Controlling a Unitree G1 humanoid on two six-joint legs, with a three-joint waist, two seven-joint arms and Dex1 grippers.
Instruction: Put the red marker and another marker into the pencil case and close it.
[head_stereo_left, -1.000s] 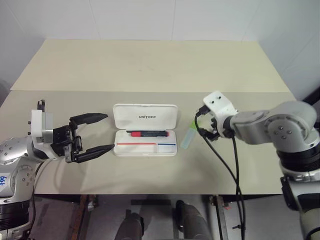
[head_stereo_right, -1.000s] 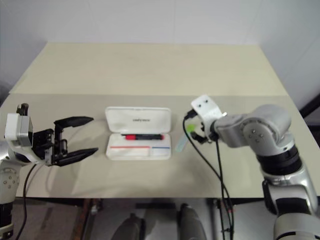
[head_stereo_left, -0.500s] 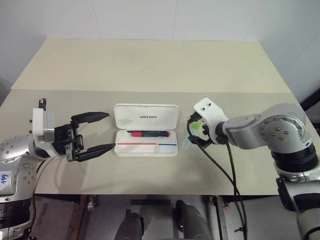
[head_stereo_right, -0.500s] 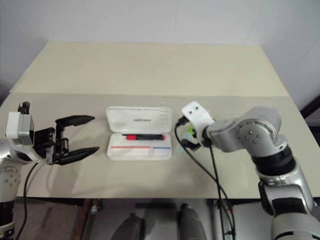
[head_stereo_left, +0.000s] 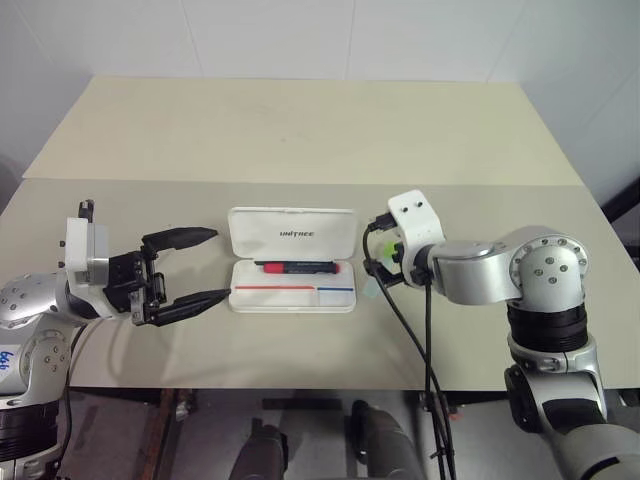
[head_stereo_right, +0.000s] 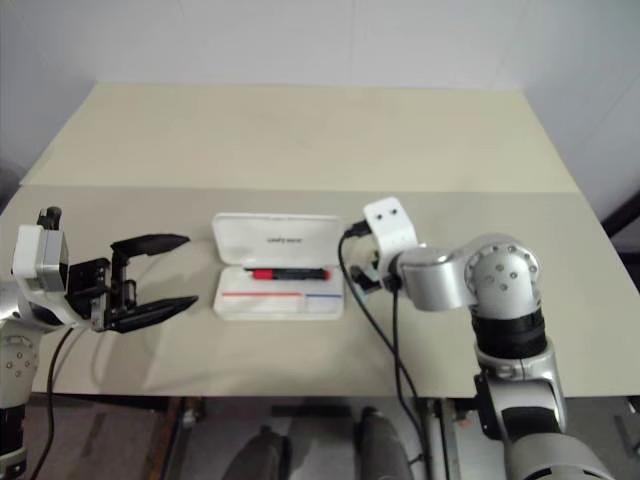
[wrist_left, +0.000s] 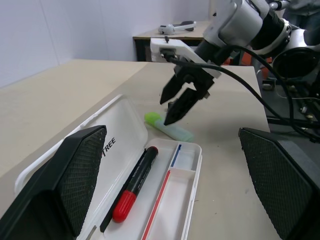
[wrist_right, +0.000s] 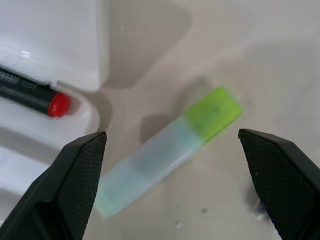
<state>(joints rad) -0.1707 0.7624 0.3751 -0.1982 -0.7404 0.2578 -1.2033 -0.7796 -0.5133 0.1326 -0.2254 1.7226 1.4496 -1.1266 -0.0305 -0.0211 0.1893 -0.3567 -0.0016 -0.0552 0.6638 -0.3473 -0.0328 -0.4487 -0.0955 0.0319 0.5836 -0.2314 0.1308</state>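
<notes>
White case: the pencil case (head_stereo_left: 291, 260) was seen lying open on the table (head_stereo_left: 300, 130), its lid folded back flat and its tray nearest the robot, with red and blue stripes on the tray.
Red marker: the red marker (head_stereo_left: 295, 267) was found lying lengthwise inside the tray, along the hinge side.
Green marker: another marker (wrist_right: 167, 151) was seen flat on the table just beside the case's right end, outside it, its lime cap pointing away from the robot.
Right gripper: the right gripper (wrist_left: 176, 102) was held spread wide just above the green marker, fingers pointing down at it, nothing gripped.
Left gripper: the left gripper (head_stereo_left: 192, 267) was held wide apart and empty near the case's left end, apart from it.
</notes>
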